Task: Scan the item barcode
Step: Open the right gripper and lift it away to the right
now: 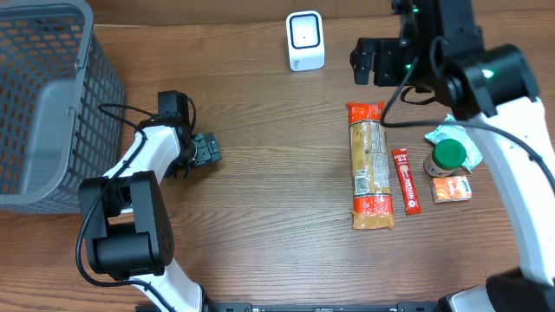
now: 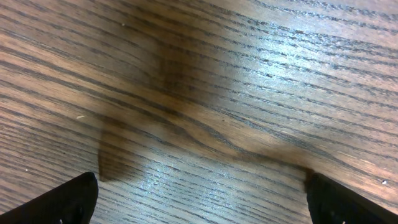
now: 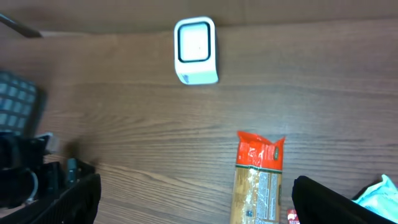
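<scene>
The orange-ended clear pasta packet (image 1: 370,165) is laid lengthwise near-to-far on the brown wooden table (image 1: 277,225); left gripper (image 1: 208,149) and right gripper (image 1: 368,61) are spread wide, empty.

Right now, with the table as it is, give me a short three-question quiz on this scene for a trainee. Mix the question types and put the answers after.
1. True or false: the right gripper is holding the pasta bag.
2. Which item lies nearest the white scanner? A) the pasta bag B) the green-lidded jar C) the small orange box
3. Fill in: the grey mesh basket sits on the ___ arm's side of the table.

Key
1. False. The right gripper is open and holds nothing; the pasta bag lies flat on the table.
2. A
3. left
</scene>
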Controlling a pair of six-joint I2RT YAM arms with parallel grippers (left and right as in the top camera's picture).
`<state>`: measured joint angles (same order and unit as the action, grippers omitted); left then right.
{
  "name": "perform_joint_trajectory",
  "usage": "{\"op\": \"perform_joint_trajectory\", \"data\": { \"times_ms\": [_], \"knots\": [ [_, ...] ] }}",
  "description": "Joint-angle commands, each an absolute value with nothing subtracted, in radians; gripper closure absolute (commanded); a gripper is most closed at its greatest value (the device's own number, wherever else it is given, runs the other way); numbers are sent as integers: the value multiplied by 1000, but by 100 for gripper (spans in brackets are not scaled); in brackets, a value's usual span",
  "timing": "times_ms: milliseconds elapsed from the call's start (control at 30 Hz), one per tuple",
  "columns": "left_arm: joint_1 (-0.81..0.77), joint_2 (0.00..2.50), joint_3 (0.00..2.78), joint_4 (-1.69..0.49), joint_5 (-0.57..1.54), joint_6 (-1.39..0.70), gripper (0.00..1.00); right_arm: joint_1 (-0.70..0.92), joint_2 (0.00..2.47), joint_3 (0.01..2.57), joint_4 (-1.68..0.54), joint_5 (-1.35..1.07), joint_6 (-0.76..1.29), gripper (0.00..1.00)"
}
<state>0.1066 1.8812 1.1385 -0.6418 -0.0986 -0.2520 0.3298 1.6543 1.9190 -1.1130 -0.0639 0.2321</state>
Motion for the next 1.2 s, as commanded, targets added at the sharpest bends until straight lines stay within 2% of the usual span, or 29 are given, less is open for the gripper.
{"op": "perform_joint_trajectory", "data": {
  "times_ms": [0, 167, 533, 733, 1167],
  "knots": [
    [112, 1919, 1115, -647, -152, -232, 0, 331, 1565, 1931, -1108, -62, 233, 0],
    [112, 1919, 1115, -647, -152, -232, 0, 318, 1469, 1931, -1107, 49, 208, 0],
    [112, 1919, 1115, -647, -152, -232, 0, 284, 1218, 1931, -1114, 116, 208, 0],
    [112, 1919, 1115, -647, -152, -232, 0, 284, 1115, 1931, -1237, 228, 208, 0],
    [112, 1919, 1115, -647, -152, -232, 0, 222, 937, 1931, -1293, 224, 209, 0]
  ]
}}
